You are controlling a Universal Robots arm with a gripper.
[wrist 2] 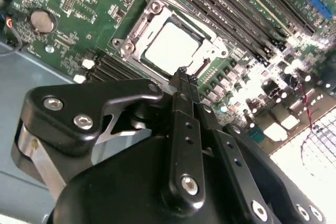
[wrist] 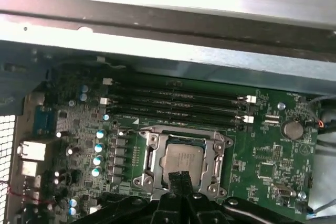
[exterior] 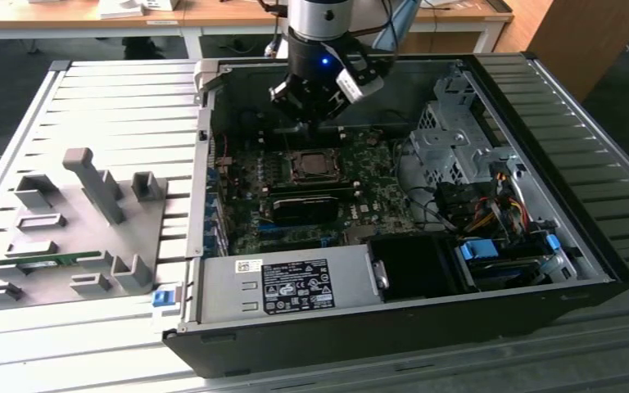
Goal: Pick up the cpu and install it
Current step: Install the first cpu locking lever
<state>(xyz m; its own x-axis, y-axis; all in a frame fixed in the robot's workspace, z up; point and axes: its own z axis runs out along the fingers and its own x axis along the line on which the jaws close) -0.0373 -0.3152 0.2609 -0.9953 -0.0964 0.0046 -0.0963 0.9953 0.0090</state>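
Observation:
The cpu (wrist 2: 169, 45) lies flat in the metal-framed socket on the green motherboard (wrist: 273, 156), its silver top facing up; it also shows in the first wrist view (wrist: 180, 157) and the exterior view (exterior: 312, 164). My gripper (wrist 2: 181, 73) hangs just above the socket's edge inside the open computer case (exterior: 402, 323). Its two black fingers are pressed together, shut, with nothing between them. In the exterior view the gripper (exterior: 311, 131) is a little farther back than the socket. In the first wrist view the fingertips (wrist: 176, 177) overlap the edge of the chip.
A grey power supply (exterior: 282, 286) fills the case's near corner, beside a black shroud (exterior: 418, 266). A drive cage (exterior: 451, 139) and cable bundles (exterior: 490, 213) sit at the exterior view's right. Outside, a fixture plate (exterior: 69, 246) carries grey blocks and a green memory stick (exterior: 47, 262).

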